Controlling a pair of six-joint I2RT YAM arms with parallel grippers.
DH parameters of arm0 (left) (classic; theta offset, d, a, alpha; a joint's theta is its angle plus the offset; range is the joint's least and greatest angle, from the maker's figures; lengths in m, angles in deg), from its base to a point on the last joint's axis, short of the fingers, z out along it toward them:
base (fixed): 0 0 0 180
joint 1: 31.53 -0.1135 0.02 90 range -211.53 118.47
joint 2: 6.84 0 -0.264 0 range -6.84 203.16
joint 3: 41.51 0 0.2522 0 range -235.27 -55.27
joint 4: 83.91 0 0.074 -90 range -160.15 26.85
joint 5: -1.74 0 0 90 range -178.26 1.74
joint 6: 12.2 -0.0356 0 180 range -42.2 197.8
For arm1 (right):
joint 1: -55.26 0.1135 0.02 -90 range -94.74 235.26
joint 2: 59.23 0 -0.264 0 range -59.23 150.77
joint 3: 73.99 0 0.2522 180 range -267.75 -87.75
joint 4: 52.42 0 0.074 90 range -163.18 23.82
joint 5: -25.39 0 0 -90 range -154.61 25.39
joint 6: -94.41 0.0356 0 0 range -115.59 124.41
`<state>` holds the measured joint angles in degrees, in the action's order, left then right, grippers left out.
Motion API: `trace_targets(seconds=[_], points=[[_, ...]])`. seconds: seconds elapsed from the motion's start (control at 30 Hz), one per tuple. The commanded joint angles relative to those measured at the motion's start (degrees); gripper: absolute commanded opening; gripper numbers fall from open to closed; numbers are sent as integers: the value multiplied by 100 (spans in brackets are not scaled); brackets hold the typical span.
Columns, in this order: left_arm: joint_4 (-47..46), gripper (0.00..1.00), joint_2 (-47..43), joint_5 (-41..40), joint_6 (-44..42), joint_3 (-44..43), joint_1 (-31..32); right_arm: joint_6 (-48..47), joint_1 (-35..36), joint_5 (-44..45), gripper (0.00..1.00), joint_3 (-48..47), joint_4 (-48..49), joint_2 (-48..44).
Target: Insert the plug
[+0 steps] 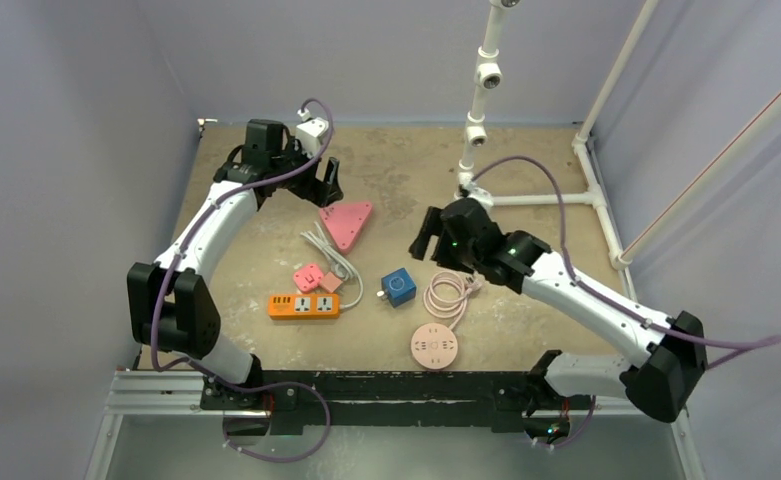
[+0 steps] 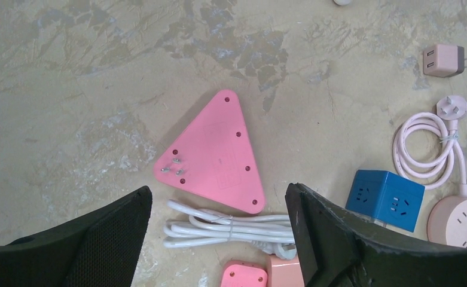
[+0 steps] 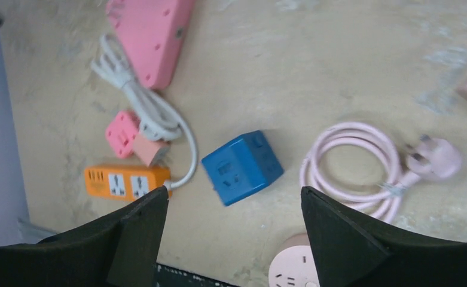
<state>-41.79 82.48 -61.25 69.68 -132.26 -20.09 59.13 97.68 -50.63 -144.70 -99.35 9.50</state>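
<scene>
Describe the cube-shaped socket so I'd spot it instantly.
Look near the middle of the sandy table. Right of the orange power strip and left of the coiled pink cable sits the cube socket. It is the only blue item.

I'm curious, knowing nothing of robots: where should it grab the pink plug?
Probably the plug's rounded body, pinched across its sides from straight above: it lies flat on the table beside its coiled cord, with nothing over it.

No legible text or markings.
</scene>
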Motion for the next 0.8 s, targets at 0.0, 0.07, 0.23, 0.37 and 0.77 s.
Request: trace_targets(seconds=[0.0, 0.07, 0.23, 0.37, 0.77], points=[[-62, 83, -255, -70, -31, -174, 16, -1128, 1108, 94, 85, -434, -278, 741], [-30, 83, -265, -99, -55, -231, 16, -1151, 1756, 224, 90, -347, -425, 1205], [85, 83, -283, -188, -147, -273, 1, -937, 2268, 157, 76, -220, -191, 1508], [143, 84, -283, -220, -189, -311, -2, -608, 2320, 27, 62, -55, -388, 1329], [143, 84, -342, -211, -222, -212, -8, 1540, 2655, -1557, 66, 1606, -433, -841]])
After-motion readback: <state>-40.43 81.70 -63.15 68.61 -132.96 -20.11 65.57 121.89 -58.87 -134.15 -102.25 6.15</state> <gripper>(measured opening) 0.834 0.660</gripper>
